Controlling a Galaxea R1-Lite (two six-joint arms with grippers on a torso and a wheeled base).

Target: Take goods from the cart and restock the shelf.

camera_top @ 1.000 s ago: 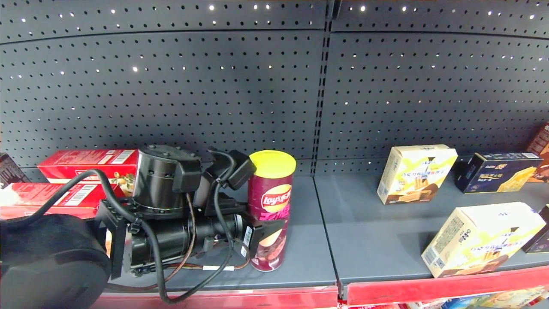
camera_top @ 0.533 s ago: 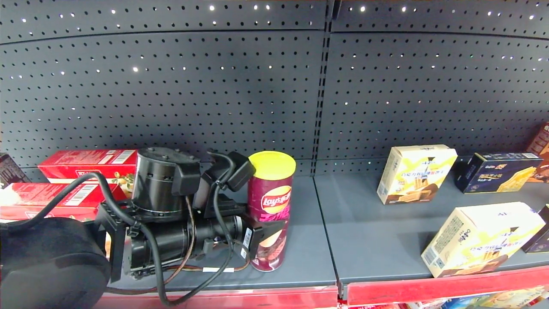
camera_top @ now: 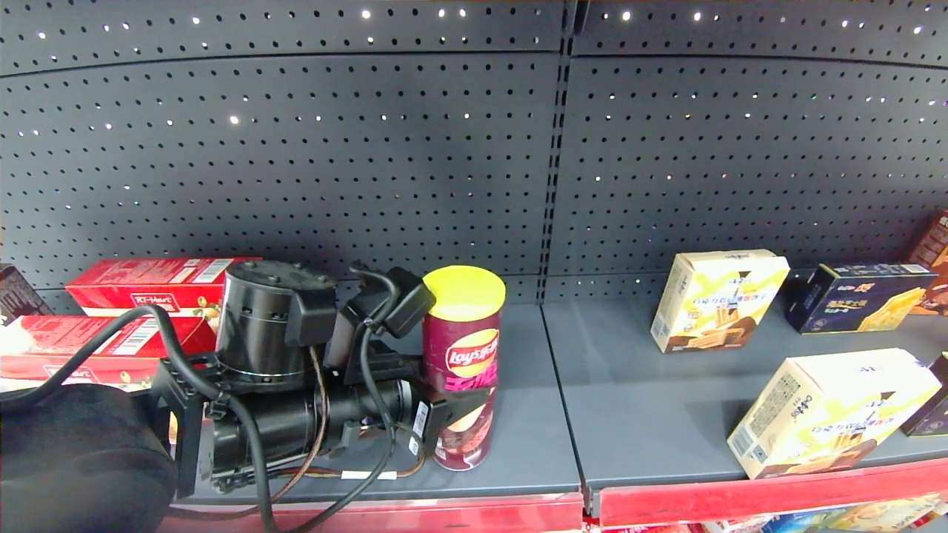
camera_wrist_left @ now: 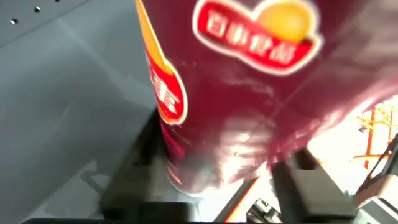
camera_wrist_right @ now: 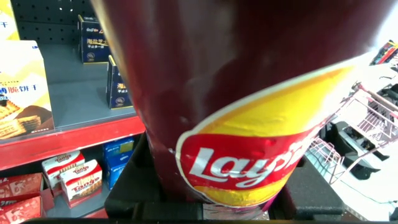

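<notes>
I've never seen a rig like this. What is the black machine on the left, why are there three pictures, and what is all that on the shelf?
The black machine is a robot's left arm; the robot is restocking a shop shelf. The wide picture comes from a camera on its head. There the left gripper, a clamp with two fingers, is opening around an upright chip can at the grey shelf. Red boxes lie to the can's left; yellow boxes and a dark blue box stand to its right. The other two pictures come from cameras on the wrists, very close to what each arm is handling. The left one looks at the same chip can. The right one shows a second chip can held in the right gripper.
</notes>
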